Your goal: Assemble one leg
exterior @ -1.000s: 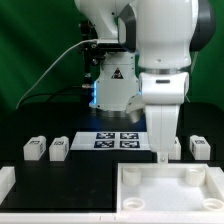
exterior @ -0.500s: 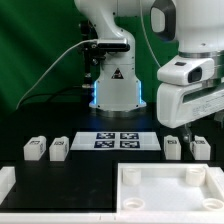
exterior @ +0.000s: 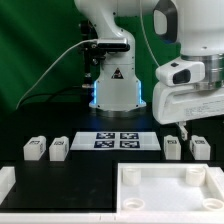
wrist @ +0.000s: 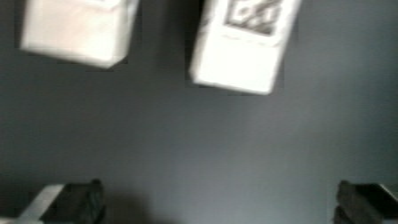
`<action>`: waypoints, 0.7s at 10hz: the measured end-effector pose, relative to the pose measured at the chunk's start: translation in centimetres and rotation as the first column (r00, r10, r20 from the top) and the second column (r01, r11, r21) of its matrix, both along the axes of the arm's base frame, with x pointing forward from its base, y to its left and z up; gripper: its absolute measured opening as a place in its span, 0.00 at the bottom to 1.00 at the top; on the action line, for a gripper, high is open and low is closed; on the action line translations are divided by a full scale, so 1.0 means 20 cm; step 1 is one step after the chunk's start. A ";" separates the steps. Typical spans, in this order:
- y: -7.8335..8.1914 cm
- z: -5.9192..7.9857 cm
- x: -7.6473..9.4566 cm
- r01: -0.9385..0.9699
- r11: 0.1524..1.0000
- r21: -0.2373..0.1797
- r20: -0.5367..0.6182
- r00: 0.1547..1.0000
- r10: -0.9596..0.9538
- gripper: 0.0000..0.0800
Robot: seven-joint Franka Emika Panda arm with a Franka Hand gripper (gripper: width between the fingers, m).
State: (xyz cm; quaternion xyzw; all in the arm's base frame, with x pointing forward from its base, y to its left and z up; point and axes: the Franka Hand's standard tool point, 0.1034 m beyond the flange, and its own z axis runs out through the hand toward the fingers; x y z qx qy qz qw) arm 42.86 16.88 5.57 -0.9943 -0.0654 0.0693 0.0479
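The claw (wrist: 221, 200) stands wide and holds nothing. In the wrist view its two dark fingertips (wrist: 71, 200) sit far apart, with only bare black table (wrist: 196, 130) between them. Past the tips, and clear of both, two white blocks lie side by side without touching. One is the leg (wrist: 246, 45), with its black-and-white tag showing at one end. The other is a second leg (wrist: 80, 30) with its tag mostly out of view. In the exterior view the claw hangs in the air over the right pair of legs (exterior: 172, 147) at that view's right and touches neither; which block is which across the two views I cannot tell. The left pair of legs (exterior: 36, 149) lies well apart at the exterior view's left, and the marker board (exterior: 118, 140) lies flat between the two pairs. Nearer the camera sits the white panel (exterior: 170, 198), with a raised rim and round corner sockets. The tabletop is matte black, and a green backdrop (exterior: 30, 40) closes the room behind it. There the arm's white base (exterior: 115, 80) stands with a black triangle mark, a bluish glow at its side and a black cable (exterior: 50, 68) curving away. The arm comes down from the upper right, its wrist upright and its fingers pointing straight at the table.
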 end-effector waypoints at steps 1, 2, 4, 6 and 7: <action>0.03 0.01 0.04 0.052 0.999 -0.002 -0.027 0.998 -0.052 0.81; 0.05 0.00 0.03 0.048 0.999 -0.013 -0.080 0.996 -0.049 0.81; 0.00 -0.03 0.01 0.021 1.000 -0.009 -0.264 0.964 -0.023 0.81; 0.01 -0.02 -0.03 -0.005 1.000 -0.022 -0.441 0.898 -0.005 0.81; 0.02 -0.02 -0.03 -0.018 1.000 -0.021 -0.523 0.853 0.005 0.81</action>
